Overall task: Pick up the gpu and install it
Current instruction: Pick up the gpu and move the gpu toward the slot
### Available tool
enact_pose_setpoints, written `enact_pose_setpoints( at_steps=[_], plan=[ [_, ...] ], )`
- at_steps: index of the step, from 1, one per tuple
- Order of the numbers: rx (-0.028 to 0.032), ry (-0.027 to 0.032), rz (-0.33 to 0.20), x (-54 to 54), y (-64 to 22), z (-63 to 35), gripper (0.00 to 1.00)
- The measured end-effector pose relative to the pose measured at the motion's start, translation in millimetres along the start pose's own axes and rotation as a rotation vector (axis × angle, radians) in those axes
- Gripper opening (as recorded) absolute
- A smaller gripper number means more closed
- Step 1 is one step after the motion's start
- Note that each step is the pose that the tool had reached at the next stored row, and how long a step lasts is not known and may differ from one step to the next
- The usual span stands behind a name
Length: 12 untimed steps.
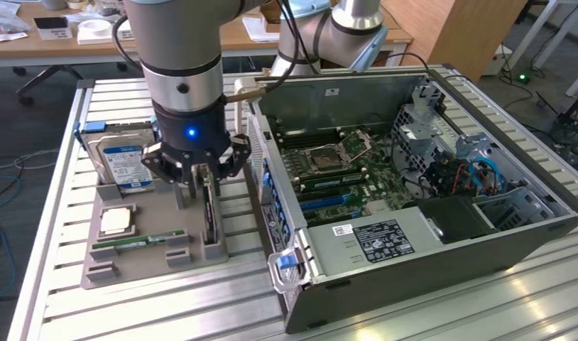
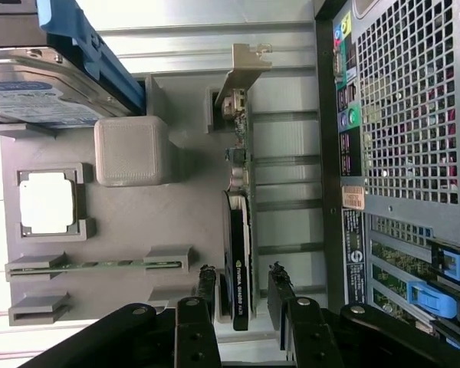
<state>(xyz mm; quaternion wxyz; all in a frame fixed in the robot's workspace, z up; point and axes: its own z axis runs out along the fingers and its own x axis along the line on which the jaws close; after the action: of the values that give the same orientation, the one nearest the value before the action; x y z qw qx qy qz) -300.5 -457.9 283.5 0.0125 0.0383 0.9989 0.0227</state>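
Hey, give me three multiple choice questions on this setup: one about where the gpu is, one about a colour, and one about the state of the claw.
1. Where does the gpu stand?
A. In the grey holder tray
B. In a motherboard slot
C. On top of the computer case

2. What colour is the light just above the claw?
A. Red
B. Blue
C. White

3. How is the claw?
A. Shut on the memory stick
B. Shut with nothing in it
C. Open, astride the gpu

Answers:
1 A: the card stands on edge in the tray.
2 B: the light glows blue.
3 C: its fingers flank the card with gaps.
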Motion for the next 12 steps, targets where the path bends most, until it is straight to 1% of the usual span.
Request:
enact_pose_setpoints(
  at_steps=[4,9,12],
  plan=[
    [-0.0002,-0.0001,0.0,-1.5,1.2,2.9,0.42],
    [0.0,0.0001,0.0,-3.0,2.5,8.8,0.42],
    [0.0,0.0001,0.0,-3.3,3.1,10.2,0.42]
  ],
)
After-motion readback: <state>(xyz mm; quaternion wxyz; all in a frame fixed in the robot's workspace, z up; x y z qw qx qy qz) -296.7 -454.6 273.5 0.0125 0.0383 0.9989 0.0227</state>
